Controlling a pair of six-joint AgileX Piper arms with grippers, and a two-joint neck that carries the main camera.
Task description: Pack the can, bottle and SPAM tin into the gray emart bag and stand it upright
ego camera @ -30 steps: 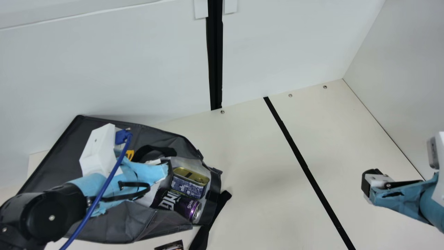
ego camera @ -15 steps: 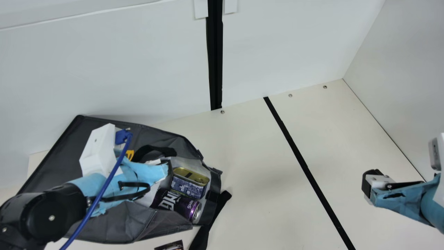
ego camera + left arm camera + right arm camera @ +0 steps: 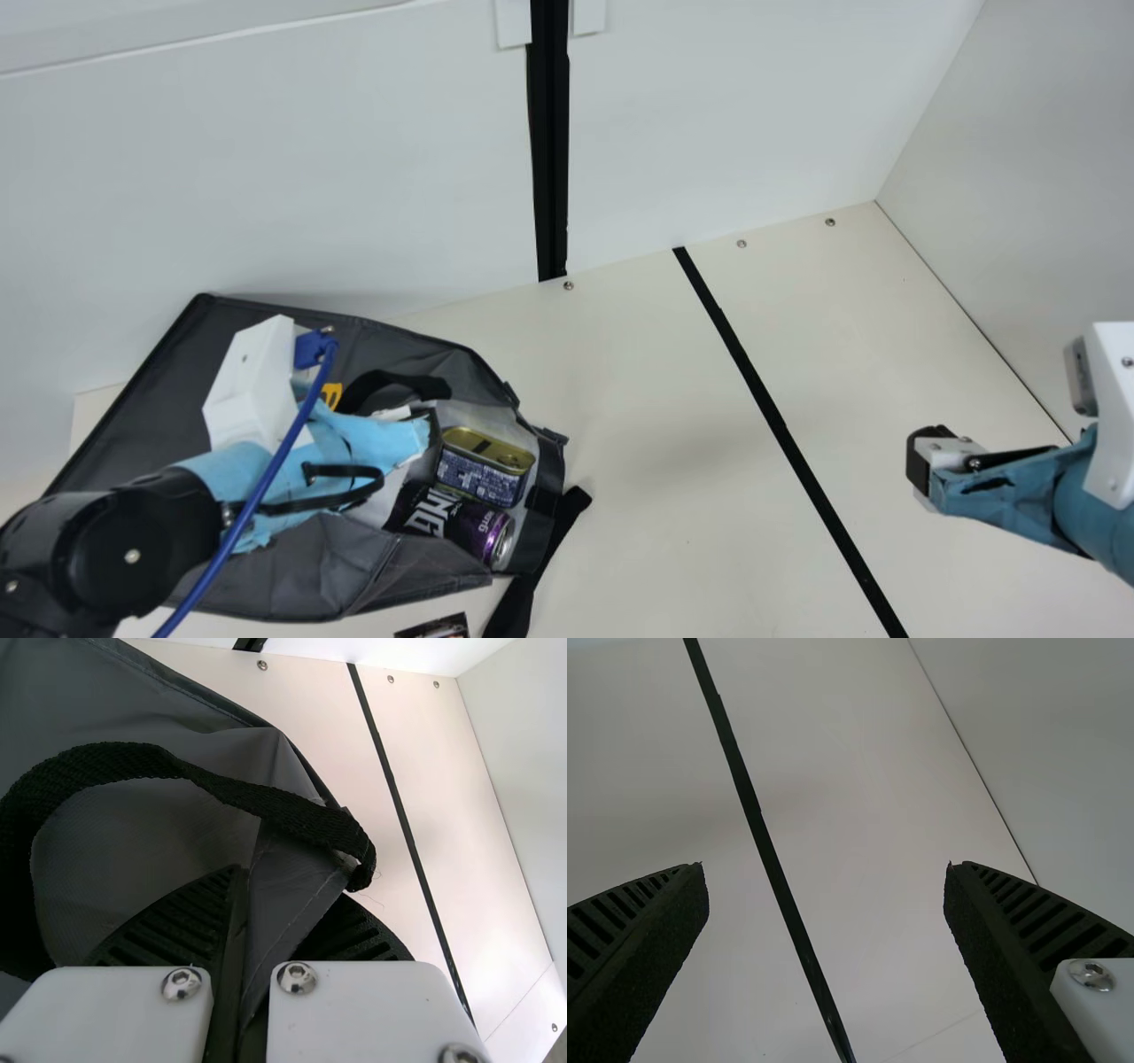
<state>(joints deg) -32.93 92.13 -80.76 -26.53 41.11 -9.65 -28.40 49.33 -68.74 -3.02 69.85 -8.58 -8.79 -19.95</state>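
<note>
In the main view, the gray emart bag (image 3: 133,408) lies slumped around the left jaws, the can (image 3: 469,527) and SPAM tin (image 3: 483,474) in its mouth just beyond them. Standing it up seems the step in hand: best bring the right jaws to the opposite rim and lift evenly, so the load slides baseward. The left arm (image 3: 97,540) slants over the bag; the right arm (image 3: 1099,523) points inward, well apart.

In the left wrist view, the left jaws pinch bag cloth near a black handle (image 3: 106,757); lifting needs that grip firm.

In the right wrist view, the right jaws gape above the desk (image 3: 859,850), angled downward.
</note>
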